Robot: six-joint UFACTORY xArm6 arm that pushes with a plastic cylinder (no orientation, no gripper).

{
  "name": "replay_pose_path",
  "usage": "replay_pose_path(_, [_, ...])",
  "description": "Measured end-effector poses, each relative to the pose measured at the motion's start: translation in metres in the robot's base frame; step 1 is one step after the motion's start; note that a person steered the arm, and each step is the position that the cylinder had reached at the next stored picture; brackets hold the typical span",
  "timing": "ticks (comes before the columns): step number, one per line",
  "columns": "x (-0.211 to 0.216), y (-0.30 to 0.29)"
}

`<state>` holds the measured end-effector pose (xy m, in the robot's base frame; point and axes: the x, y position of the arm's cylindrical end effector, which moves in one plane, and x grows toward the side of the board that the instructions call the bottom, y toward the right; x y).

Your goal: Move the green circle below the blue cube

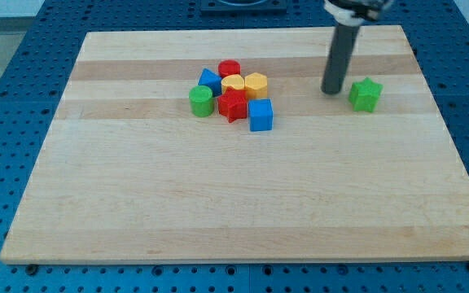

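Rod's lower end, my tip [332,91], sits on the wooden board [218,203] in the upper right of the frame. No jaws on this rig, just a straight dark rod, holding nothing. Green star-shaped block [365,94] is just beside the tip on the view's right, small gap, not touching as far as I can tell.

Remaining blocks are clustered well apart, upper centre-left. Green cylinder, the task's circle [201,101], is at the cluster's left edge. Blue cube [260,115] is at the lower right of the cluster. Between them: red star-shaped block [233,106]. Behind: small blue block [210,80], red cylinder [230,69], yellow heart-like block [234,83], yellow hexagonal block [256,85].
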<state>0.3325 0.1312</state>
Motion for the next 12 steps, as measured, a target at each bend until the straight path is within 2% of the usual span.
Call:
replay_pose_path(1, [-0.025, 0.011])
replay_pose_path(2, [0.016, 0.076])
replay_pose_path(3, [0.042, 0.051])
replay_pose_path(4, [0.002, 0.050])
replay_pose_path(6, [-0.085, -0.147])
replay_pose_path(7, [-0.044, -0.227])
replay_pose_path(9, [0.078, -0.232])
replay_pose_path(10, [0.114, -0.193])
replay_pose_path(11, [0.085, -0.261])
replay_pose_path(12, [0.037, -0.249])
